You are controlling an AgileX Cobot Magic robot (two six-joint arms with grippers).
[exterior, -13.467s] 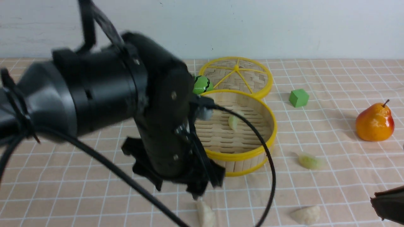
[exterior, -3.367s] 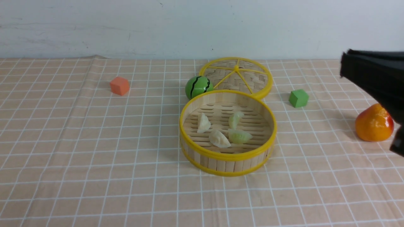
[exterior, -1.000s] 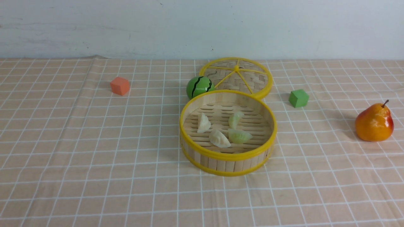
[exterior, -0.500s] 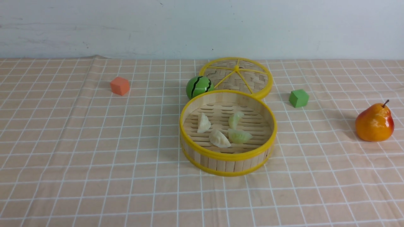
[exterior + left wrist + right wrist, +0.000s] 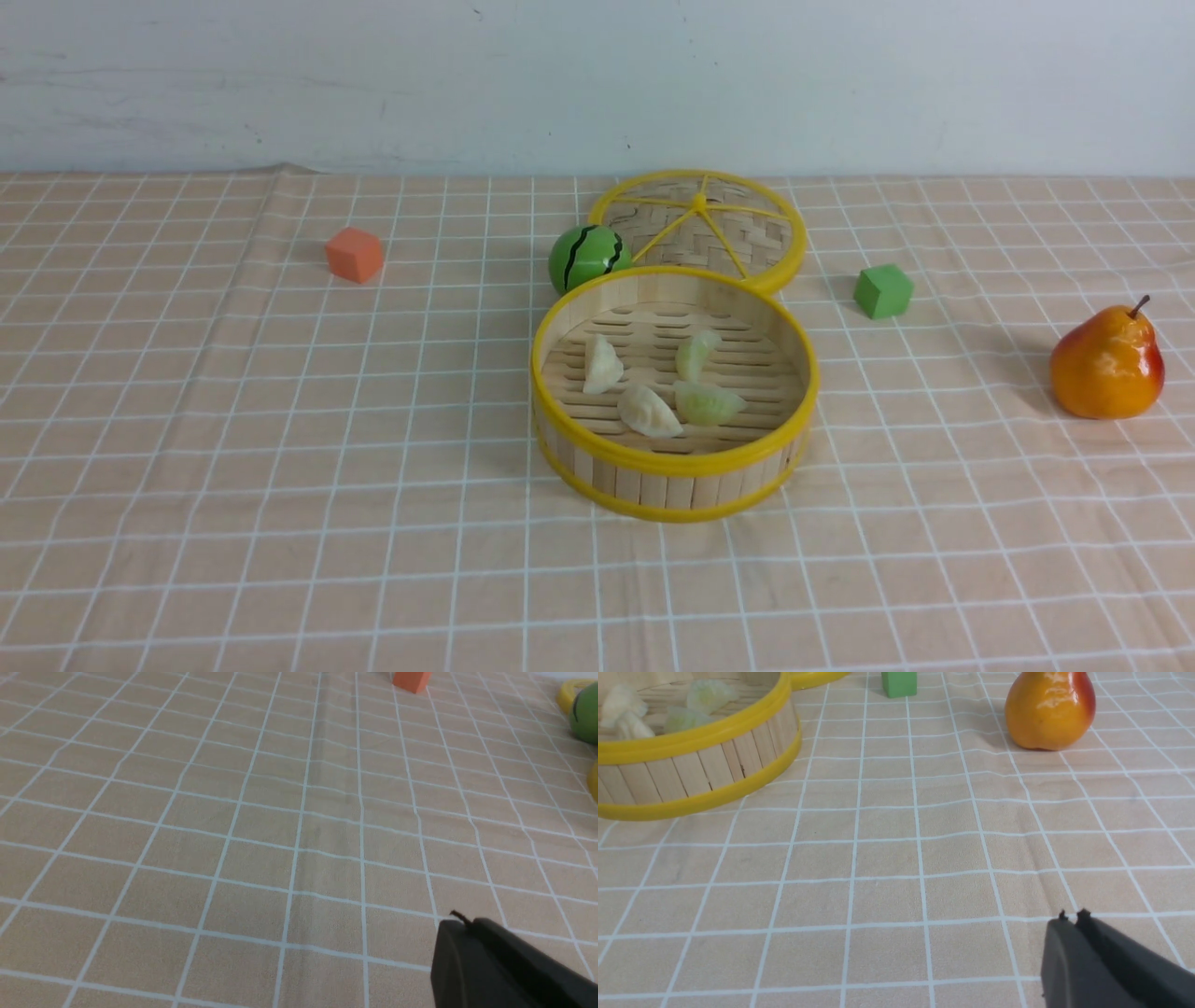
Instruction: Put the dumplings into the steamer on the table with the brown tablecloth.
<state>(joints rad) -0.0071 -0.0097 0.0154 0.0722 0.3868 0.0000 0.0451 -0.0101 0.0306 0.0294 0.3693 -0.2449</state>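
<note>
Dumplings, four by my count, two green and two cream, lie on the slatted floor of the steamer; nothing there has shifted over the last second, so the job looks finished. Both arms have left the front view since a few seconds back. Well clear of the steamer, left claw and right claw hover pressed together, empty, over the bench.
</note>
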